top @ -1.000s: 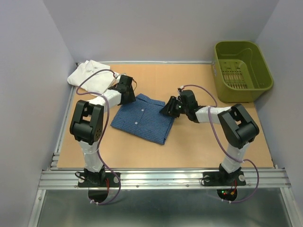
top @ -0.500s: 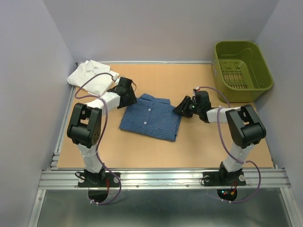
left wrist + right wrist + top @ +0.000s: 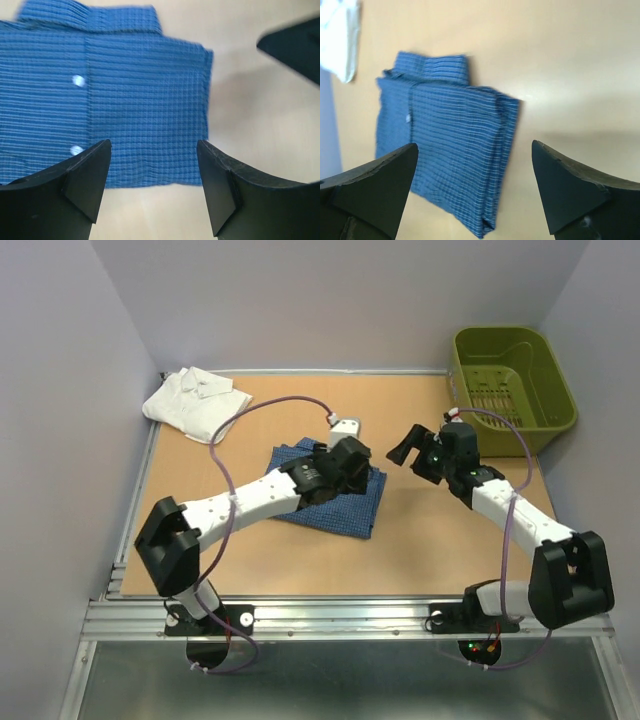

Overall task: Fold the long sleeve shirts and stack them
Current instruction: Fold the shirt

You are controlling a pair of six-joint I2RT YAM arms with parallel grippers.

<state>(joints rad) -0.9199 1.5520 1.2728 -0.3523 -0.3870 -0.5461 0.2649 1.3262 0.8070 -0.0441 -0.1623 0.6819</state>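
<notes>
The dark blue checked shirt [image 3: 345, 508] lies folded mid-table, collar toward the far side. My left gripper [image 3: 345, 472] hovers over its right half, open and empty. In the left wrist view the blue shirt [image 3: 125, 100] fills the upper left, and its near hem lies between the left gripper's [image 3: 152, 172] fingers. My right gripper [image 3: 415, 455] hangs open to the right of the shirt, clear of it. Its wrist view shows the blue shirt [image 3: 450, 150] below the spread right gripper [image 3: 475, 175]. The white shirt [image 3: 196, 400] lies folded in the far left corner and appears as a white shirt [image 3: 337, 35] patch there too.
An olive-green basket [image 3: 510, 390] stands at the far right corner. The left arm [image 3: 250, 502] stretches diagonally over the table and covers the blue shirt's left part. A dark shape [image 3: 295, 45], likely the right gripper, shows in the left wrist view.
The blue shirt slid right. The right gripper opened wide, left the shirt's right edge and drew back right. The left gripper swung from the shirt's left side to above its right half.
</notes>
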